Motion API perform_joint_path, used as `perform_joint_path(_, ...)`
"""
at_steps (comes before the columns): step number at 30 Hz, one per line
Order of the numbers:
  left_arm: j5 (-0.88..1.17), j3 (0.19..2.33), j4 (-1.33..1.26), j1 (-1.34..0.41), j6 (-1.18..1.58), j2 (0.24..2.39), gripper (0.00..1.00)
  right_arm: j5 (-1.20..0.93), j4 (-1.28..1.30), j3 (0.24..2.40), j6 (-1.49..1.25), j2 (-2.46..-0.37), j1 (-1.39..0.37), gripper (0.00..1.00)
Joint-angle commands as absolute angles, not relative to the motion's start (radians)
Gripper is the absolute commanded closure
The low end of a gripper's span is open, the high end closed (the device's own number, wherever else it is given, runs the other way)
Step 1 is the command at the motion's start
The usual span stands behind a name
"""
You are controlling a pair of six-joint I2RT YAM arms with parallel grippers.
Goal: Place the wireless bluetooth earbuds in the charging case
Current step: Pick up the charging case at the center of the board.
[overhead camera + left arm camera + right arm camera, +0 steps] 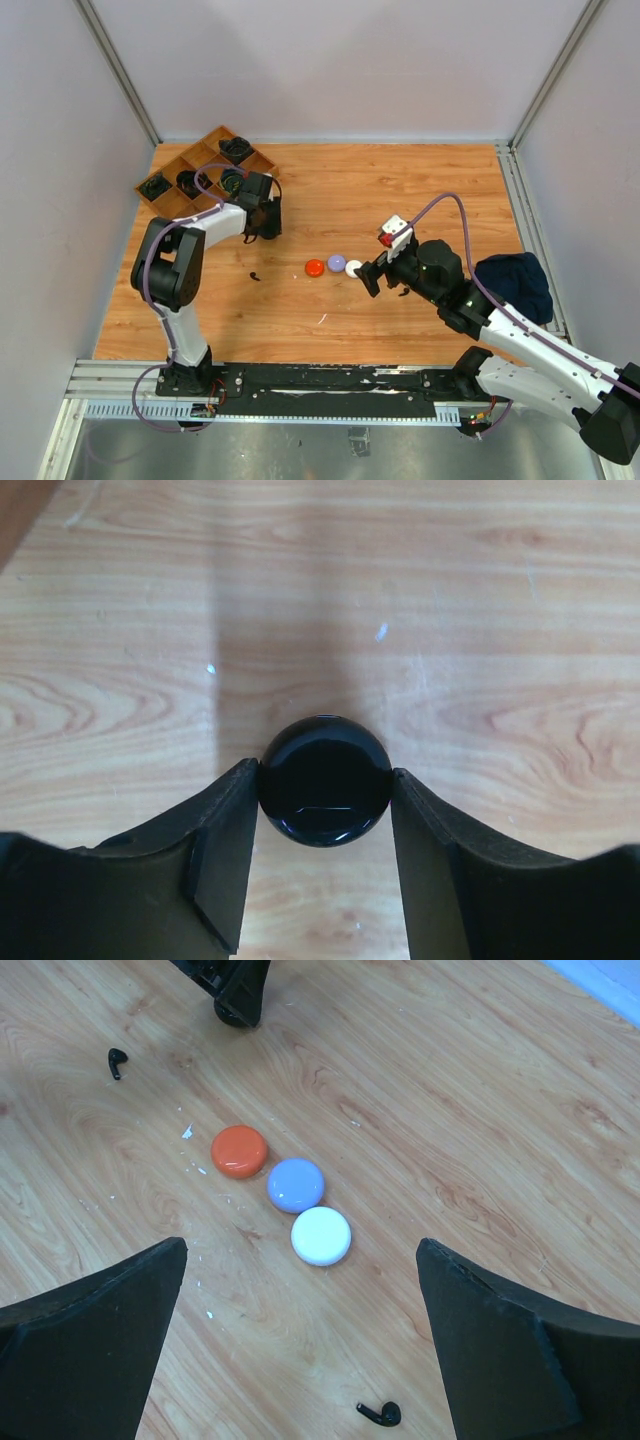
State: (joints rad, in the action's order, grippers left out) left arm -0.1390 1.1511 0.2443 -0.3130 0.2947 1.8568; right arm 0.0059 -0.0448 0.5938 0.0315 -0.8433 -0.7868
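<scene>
My left gripper (324,782) is shut on a black round charging case (325,760) that rests on the wooden table, with both fingers touching its sides. From above, that gripper (262,232) hides the case. My right gripper (302,1250) hangs open above three closed cases in a row: orange (239,1151), pale purple (295,1184) and white (321,1235). One black earbud (117,1060) lies loose near the left gripper. A second black earbud (381,1414) lies on the table, well below my right gripper.
A wooden compartment tray (170,200) with black coiled cables stands at the back left. A dark blue cloth (515,285) lies at the right edge. White specks dot the wood near the orange case (315,267).
</scene>
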Motion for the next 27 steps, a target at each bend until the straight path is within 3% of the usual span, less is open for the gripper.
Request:
perform_joint_path(1, -0.133, 1.118, 0.269, -0.357, 0.212, 1.755, 0.49, -0.027, -0.032, 0.633, 0.0, -0.849, -0.747, 0.01)
perform_joint_path(14, -0.183, 1.077, 0.302, -0.577, -0.151, 1.5, 0.48, -0.106, 0.132, 0.758, -0.075, -0.868, -0.7, 0.02)
perform_joint_path(27, 0.007, 1.017, 0.234, -0.725, -0.599, 1.281, 0.52, -0.365, 0.205, 0.853, -0.22, -0.901, -0.451, 0.02)
